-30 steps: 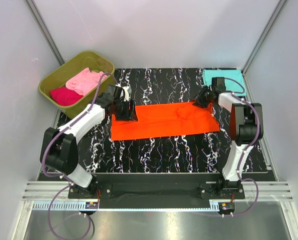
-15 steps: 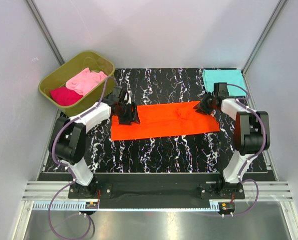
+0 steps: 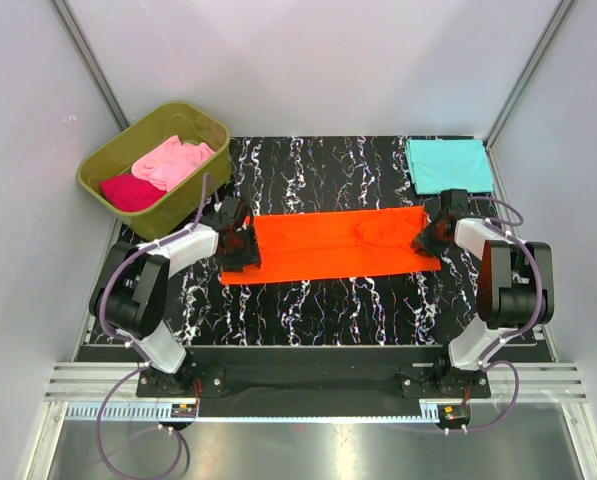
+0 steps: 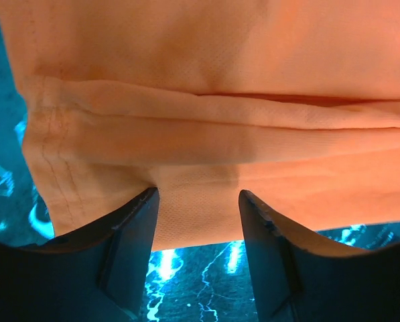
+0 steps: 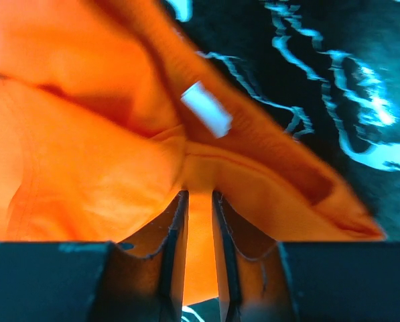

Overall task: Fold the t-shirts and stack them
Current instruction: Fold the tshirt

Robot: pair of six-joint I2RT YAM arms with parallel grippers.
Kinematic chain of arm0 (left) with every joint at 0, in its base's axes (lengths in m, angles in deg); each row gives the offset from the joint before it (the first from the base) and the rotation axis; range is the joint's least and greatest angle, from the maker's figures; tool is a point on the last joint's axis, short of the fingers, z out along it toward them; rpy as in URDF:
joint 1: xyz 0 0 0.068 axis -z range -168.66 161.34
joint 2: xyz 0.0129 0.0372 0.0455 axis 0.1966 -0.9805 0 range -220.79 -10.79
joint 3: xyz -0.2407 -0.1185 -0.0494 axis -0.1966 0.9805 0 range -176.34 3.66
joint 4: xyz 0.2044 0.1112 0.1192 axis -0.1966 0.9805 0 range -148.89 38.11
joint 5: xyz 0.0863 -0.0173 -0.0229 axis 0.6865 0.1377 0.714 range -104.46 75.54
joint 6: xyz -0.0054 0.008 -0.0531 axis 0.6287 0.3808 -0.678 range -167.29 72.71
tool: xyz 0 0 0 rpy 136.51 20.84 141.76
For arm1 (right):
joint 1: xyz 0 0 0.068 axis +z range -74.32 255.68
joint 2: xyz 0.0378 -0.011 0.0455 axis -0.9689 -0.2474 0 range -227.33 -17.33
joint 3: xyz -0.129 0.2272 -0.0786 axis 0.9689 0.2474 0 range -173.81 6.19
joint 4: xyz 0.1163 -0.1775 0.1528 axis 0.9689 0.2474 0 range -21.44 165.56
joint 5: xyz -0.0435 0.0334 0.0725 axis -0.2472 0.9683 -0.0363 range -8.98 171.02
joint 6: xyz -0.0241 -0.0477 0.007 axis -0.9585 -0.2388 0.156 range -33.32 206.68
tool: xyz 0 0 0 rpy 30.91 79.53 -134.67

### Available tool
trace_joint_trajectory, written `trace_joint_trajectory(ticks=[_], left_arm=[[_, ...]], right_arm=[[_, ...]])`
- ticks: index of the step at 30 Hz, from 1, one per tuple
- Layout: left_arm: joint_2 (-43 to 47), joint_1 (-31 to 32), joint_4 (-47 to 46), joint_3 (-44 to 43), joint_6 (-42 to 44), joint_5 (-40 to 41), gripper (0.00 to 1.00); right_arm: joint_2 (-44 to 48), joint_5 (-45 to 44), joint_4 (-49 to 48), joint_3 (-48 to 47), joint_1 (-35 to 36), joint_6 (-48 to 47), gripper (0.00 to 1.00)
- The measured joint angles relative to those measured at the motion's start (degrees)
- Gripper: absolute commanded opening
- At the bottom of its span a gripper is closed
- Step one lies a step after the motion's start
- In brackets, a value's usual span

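A bright orange t-shirt (image 3: 328, 243) lies folded into a long strip across the middle of the black marbled table (image 3: 318, 310). My left gripper (image 3: 240, 252) is at its left end, open, its fingers straddling the near hem (image 4: 196, 194) of the cloth (image 4: 220, 100). At the right end my right gripper (image 3: 428, 240) has its jaws drawn narrow over the orange cloth (image 5: 200, 194) near the collar, below a white label (image 5: 206, 117). The teal t-shirt (image 3: 448, 163) lies folded at the back right. Pink (image 3: 173, 160) and magenta (image 3: 128, 192) t-shirts lie in the tub.
The olive-green tub (image 3: 123, 139) stands off the table's back left corner. White walls with metal posts close in the back and sides. Both arm bases sit on the rail at the near edge.
Both grippers came toward the near side along the shirt's ends and lowered onto it. The right jaws have narrowed on the cloth. The shirt's right end shifted slightly.
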Motion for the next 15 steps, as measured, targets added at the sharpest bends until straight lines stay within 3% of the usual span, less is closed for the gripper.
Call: trace_joint_trajectory(ticks=[8, 15], left_arm=[[3.9, 0.0, 2.9, 3.2, -6.0, 4.7, 0.53], [14.3, 4.4, 6.3, 1.1, -5.9, 3.9, 0.56]], right_arm=[[2.0, -4.3, 0.6, 1.6, -0.2, 0.0, 0.23], [9.4, -3.1, 3.4, 1.5, -0.2, 0.1, 0.30]])
